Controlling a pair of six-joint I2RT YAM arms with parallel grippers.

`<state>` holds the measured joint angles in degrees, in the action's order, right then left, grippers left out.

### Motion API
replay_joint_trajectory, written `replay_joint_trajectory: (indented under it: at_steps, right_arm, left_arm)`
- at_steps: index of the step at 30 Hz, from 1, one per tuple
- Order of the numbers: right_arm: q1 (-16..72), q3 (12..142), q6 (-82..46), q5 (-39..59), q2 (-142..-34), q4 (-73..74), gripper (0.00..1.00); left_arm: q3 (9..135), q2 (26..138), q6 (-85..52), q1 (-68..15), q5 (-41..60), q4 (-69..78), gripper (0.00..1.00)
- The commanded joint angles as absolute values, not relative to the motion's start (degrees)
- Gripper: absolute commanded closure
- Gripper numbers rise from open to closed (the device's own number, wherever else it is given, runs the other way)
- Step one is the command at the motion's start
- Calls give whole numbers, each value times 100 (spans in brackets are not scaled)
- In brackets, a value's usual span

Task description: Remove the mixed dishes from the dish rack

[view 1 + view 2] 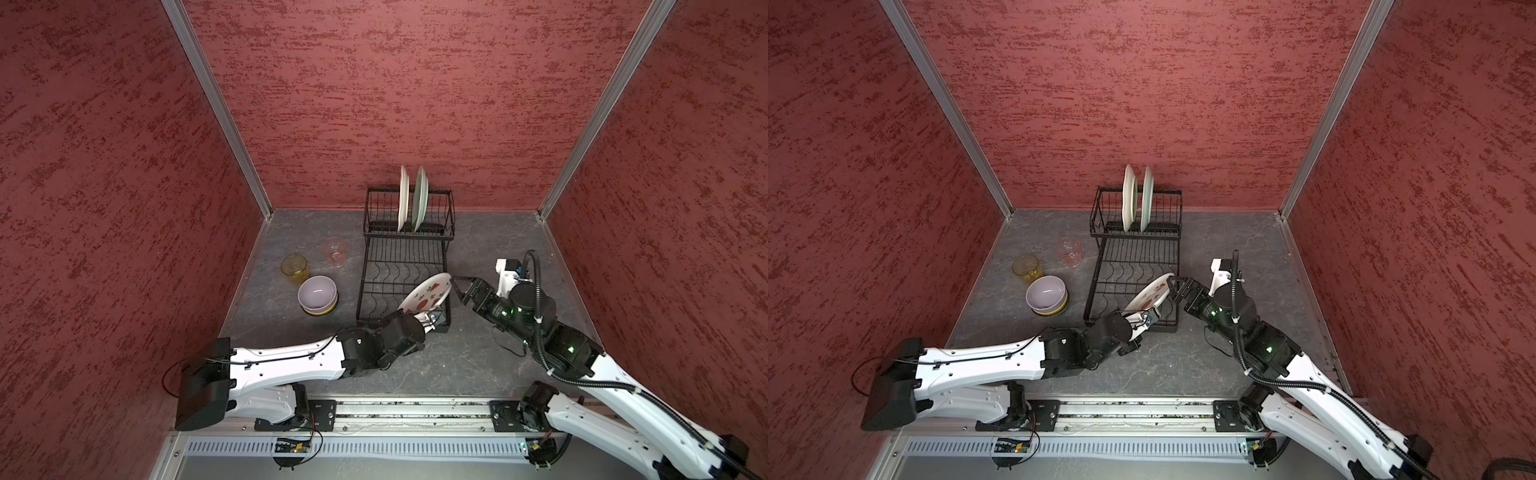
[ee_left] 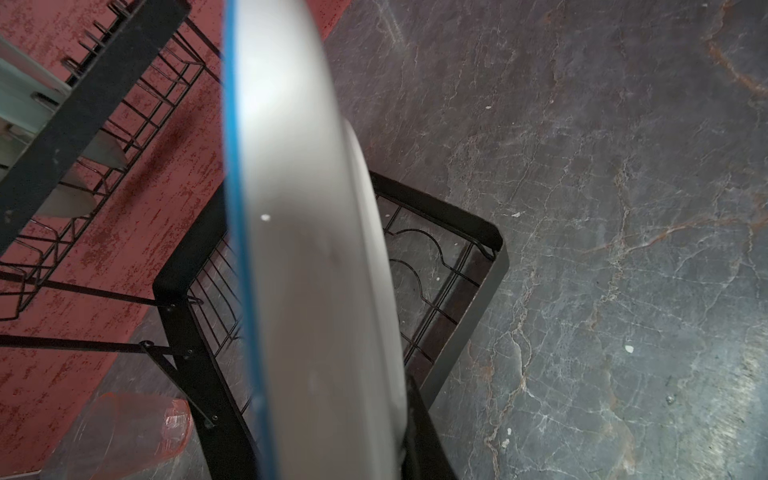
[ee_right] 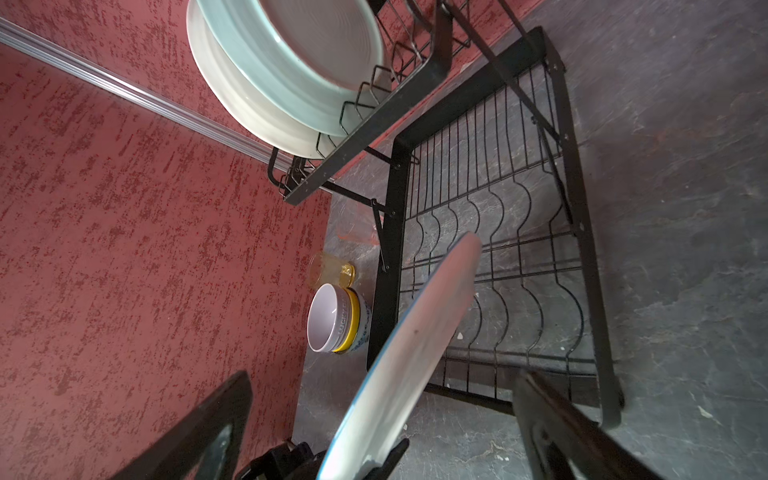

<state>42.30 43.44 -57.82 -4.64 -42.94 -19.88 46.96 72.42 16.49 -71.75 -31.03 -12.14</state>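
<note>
My left gripper [image 1: 430,321] is shut on the near rim of a white plate [image 1: 428,296] with red figures and a blue edge. It holds the plate tilted over the front right of the dish rack [image 1: 405,249]; the rack's lower tier holds nothing else. My right gripper [image 1: 457,287] is open, one finger on each side of the plate's [image 3: 419,332] far rim without touching it. A white plate [image 1: 402,199] and a pale green plate [image 1: 420,199] stand upright in the raised back tier. In the left wrist view the held plate [image 2: 307,249] fills the middle.
Left of the rack on the grey table stand a pink tumbler [image 1: 334,250], an amber tumbler [image 1: 294,268] and a lilac bowl [image 1: 318,293] nested in a yellow bowl [image 1: 330,309]. Red walls close in the back and both sides.
</note>
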Motion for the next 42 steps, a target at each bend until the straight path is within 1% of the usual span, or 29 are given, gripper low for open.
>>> replay_joint_trajectory:
  at_steps: [1,8,10,11,14,17,19,23,25,26,29,32,38,42]
  right_arm:
    - [4166,4369,-5906,-49,-4562,-1872,1]
    - [3997,4356,-5901,356,-4886,-1783,2]
    - [3940,4317,-5921,475,-4887,-1718,7]
    - [3914,4297,-5946,536,-4874,-1691,12]
    - [3825,4228,-5997,708,-4830,-1612,27]
    - [3745,4166,-6037,842,-4790,-1577,40]
    - [3694,4140,-6040,966,-4797,-1552,42]
    - [3632,4135,-6043,1200,-4931,-1494,43]
    - [3608,4131,-6048,1280,-4989,-1451,45]
    - [3586,4128,-6044,1299,-5000,-1442,49]
    - [3526,4107,-6038,1301,-4993,-1438,68]
    - [3473,4097,-6037,1318,-4951,-1431,80]
    - [3411,4086,-6016,1361,-4920,-1447,91]
    - [3375,4096,-5994,1375,-4910,-1494,100]
  left_arm:
    - [4956,7258,1938,-7275,-3583,-220,100]
    - [5062,7689,2494,-7476,-3933,355,100]
    - [5071,7806,2650,-7535,-4010,517,100]
    - [5084,7876,2702,-7548,-4034,568,100]
    - [5105,8021,2843,-7575,-4111,657,100]
    - [5089,8100,2967,-7587,-4179,794,100]
    - [5089,8136,3037,-7593,-4233,873,100]
    - [5089,8139,3128,-7594,-4230,1019,100]
    - [5099,8159,3144,-7599,-4209,1025,100]
    - [5113,8176,3156,-7594,-4221,1027,100]
    - [5098,8233,3215,-7603,-4270,1046,100]
    - [5063,8316,3329,-7635,-4360,1130,100]
    - [5037,8493,3498,-7707,-4560,1362,100]
    - [4986,8508,3533,-7750,-4618,1435,99]
